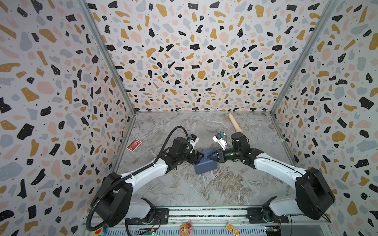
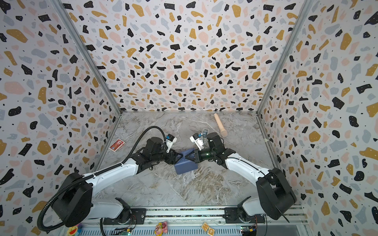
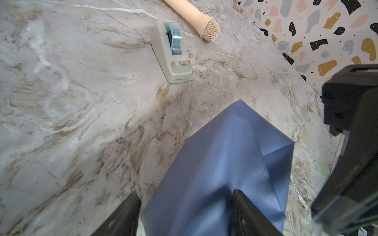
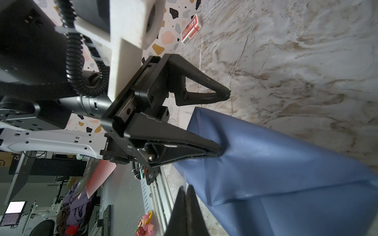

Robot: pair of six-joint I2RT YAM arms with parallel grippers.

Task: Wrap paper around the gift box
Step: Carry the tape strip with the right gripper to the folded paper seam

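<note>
The paper (image 1: 205, 164) (image 2: 185, 164) is a dull blue sheet folded into a blocky parcel mid-table. The gift box is hidden under it. My left gripper (image 1: 201, 157) (image 2: 181, 157) is open at the parcel's left top corner. In the left wrist view (image 3: 186, 193) one finger rests on the paper (image 3: 225, 159) and the other stands off its edge. The right wrist view shows the same gripper (image 4: 225, 121) with its lower finger pressed into the paper (image 4: 286, 163). My right gripper (image 1: 208, 157) (image 2: 186, 157) (image 4: 186, 188) is shut on a small piece of clear tape, its tip over the parcel, facing the left one.
A red card pack (image 1: 134, 145) (image 2: 116, 145) (image 4: 191, 30) lies near the left wall. A grey tape dispenser (image 3: 171, 51) and a beige microphone (image 1: 234, 122) (image 2: 220, 124) (image 3: 196, 16) lie behind the parcel. Patterned walls close three sides; a metal rail (image 1: 204, 212) runs along the front.
</note>
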